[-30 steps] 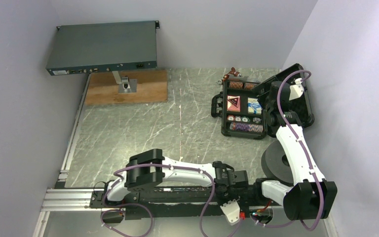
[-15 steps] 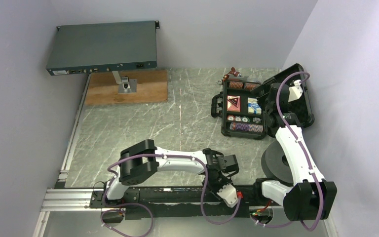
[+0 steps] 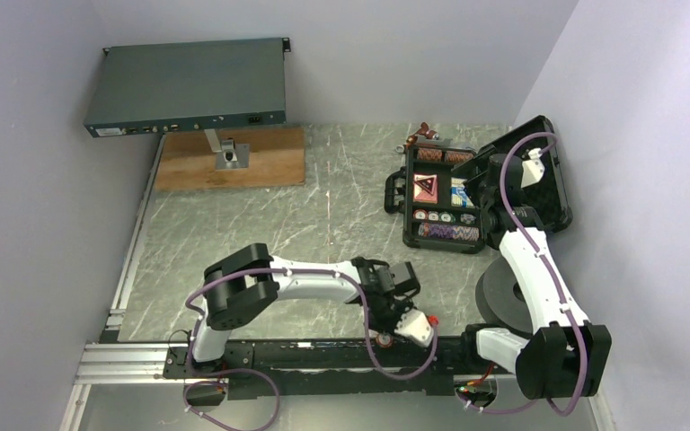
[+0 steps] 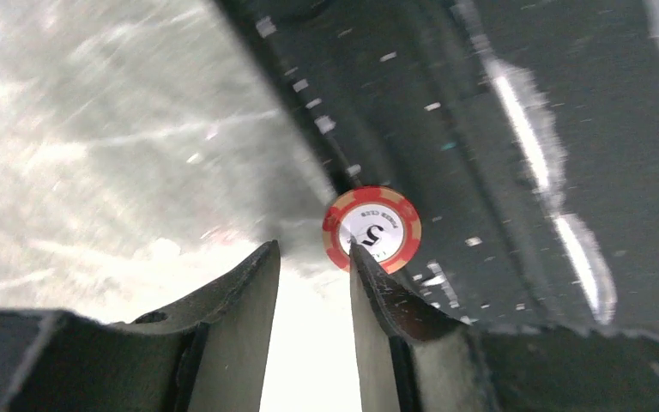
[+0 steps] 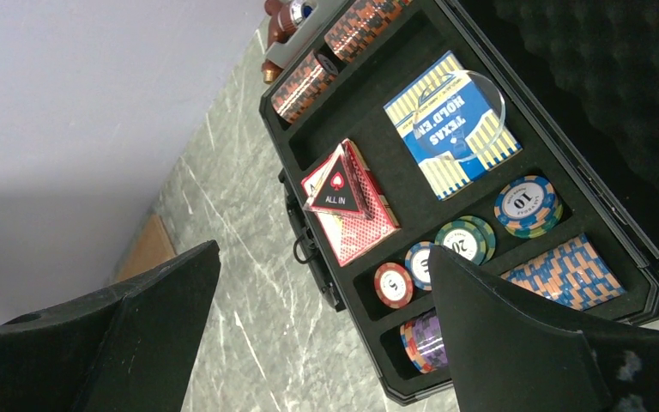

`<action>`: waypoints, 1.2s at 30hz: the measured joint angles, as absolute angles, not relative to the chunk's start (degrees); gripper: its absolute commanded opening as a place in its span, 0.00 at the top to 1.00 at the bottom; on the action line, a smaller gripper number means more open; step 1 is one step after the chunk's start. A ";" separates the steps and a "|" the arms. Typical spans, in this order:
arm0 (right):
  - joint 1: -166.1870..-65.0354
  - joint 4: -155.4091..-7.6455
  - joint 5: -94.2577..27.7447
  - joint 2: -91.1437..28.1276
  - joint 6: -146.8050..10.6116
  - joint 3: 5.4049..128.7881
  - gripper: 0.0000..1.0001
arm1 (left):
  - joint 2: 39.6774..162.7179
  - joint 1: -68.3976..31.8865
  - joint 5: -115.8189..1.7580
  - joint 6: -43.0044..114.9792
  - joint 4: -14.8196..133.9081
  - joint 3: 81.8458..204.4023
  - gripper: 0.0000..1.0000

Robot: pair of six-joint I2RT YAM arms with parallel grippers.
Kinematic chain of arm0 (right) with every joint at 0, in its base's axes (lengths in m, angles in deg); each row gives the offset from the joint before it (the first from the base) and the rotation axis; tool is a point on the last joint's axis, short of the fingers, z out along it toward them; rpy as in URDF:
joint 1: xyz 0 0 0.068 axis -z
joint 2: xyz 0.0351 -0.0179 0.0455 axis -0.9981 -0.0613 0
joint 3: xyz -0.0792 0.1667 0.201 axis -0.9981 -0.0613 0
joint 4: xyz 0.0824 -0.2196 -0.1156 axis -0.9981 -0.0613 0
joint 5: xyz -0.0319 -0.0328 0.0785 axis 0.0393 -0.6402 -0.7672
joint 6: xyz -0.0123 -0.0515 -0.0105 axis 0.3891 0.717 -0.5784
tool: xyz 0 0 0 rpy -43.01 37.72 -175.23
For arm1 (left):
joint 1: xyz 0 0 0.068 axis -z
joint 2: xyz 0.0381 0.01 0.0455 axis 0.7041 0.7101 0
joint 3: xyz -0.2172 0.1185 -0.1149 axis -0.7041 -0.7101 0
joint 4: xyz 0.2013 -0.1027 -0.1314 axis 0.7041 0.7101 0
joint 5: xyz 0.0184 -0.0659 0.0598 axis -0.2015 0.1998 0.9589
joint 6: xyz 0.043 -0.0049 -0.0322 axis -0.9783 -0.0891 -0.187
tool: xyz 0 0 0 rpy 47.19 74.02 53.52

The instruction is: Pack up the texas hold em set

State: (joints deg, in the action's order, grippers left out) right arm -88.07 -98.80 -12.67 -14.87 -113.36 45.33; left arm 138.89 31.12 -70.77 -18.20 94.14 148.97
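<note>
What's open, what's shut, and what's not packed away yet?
Poker case: open, lid leaning back.
Left hand: part open, holding nothing.
Right hand: open wide, above the case.
Red 5 chip: lying flat outside the case, not gripped.
Blue card deck: in its slot, clear disc on top.

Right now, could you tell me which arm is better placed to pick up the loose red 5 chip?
Left. The left gripper is part open, dragging the red 5 chip along with a fingertip by the black rail; the right gripper is open over the poker case, far away.
</note>
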 measured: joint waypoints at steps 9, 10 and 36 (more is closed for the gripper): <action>-88.07 -98.38 -13.26 -16.14 -113.38 45.15 0.06 | 137.45 22.49 -70.86 -11.84 87.71 145.45 0.61; -88.07 -98.38 -13.34 -16.18 -113.38 45.15 0.06 | 137.16 22.07 -70.86 -11.47 87.12 144.95 0.61; -88.13 -97.55 -14.20 -16.56 -113.33 43.54 0.06 | 133.64 25.85 -51.42 27.26 90.58 148.80 0.18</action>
State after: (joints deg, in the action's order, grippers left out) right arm -88.13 -97.55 -14.20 -16.56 -113.33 43.54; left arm 133.64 25.85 -51.42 27.26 90.58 148.80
